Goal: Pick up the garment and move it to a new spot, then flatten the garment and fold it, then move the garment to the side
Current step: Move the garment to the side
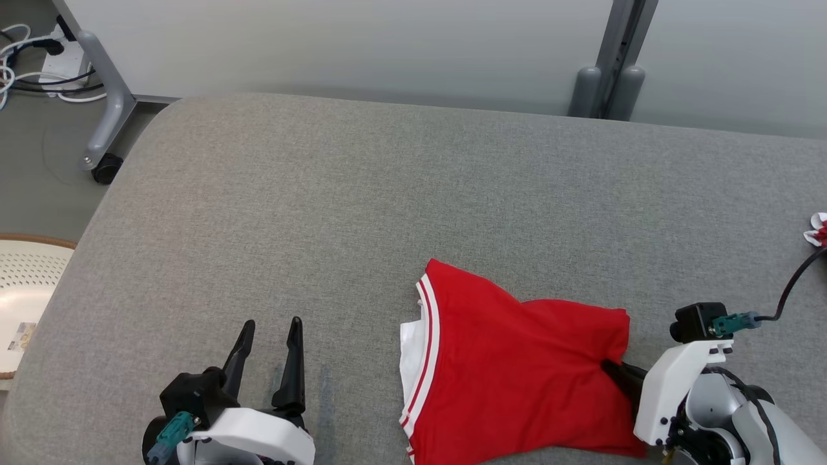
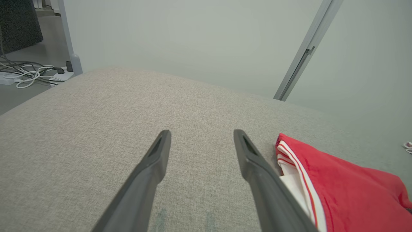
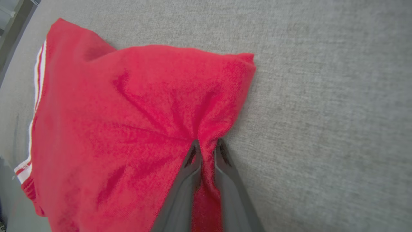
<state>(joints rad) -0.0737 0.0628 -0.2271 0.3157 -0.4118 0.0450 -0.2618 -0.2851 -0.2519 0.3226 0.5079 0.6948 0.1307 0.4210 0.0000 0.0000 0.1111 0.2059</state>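
Right of the garment (image 1: 517, 381), more red-white cloth (image 1: 818, 230) lies well apart.

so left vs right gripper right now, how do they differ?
Jaws: left gripper open, empty; right gripper pinched on a fold of the red garment.
Place: left gripper over bare grey tabletop beside the garment; right gripper at its opposite edge.
Shared: two long dark fingers each.
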